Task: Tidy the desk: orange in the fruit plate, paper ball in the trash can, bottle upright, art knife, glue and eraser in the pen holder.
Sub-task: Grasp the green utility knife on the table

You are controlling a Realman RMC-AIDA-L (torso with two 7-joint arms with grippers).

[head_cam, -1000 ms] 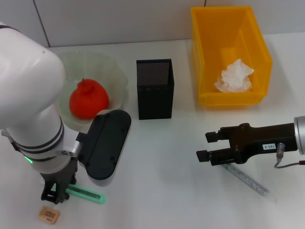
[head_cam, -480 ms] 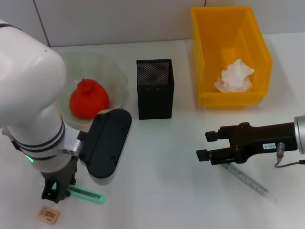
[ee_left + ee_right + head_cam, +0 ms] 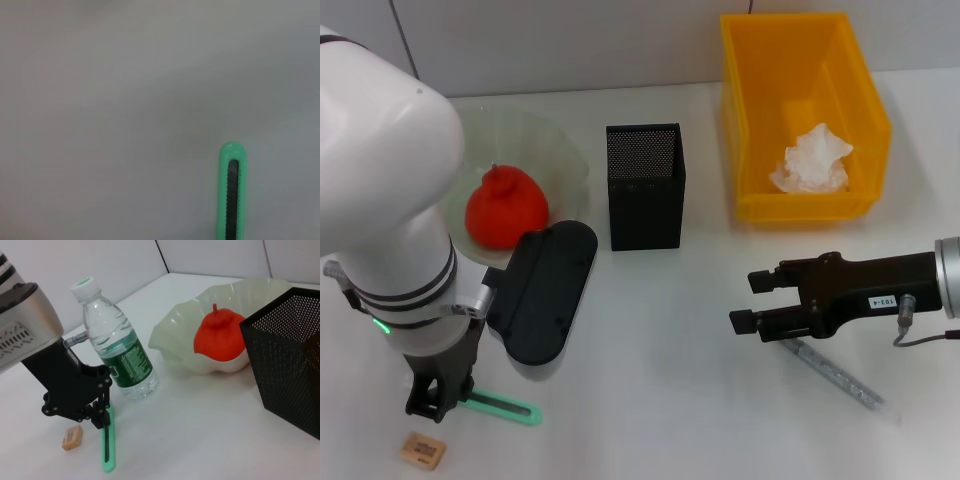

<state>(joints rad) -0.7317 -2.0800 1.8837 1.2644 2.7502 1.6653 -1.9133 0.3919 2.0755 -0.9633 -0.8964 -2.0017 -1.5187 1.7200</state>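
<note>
My left claw (image 3: 438, 396) is closing on the green art knife (image 3: 505, 407) at one end so it can lift toward the pen holder (image 3: 645, 187); my right claw (image 3: 752, 303) hangs released.

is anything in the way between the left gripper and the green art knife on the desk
Nothing visible. The left gripper is already down at one end of the art knife; the eraser lies apart beside it, and the bottle stands behind.

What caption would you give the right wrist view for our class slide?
Left gripper at one end of a green knife, beside an upright bottle, an eraser, and an orange in its plate.
</note>
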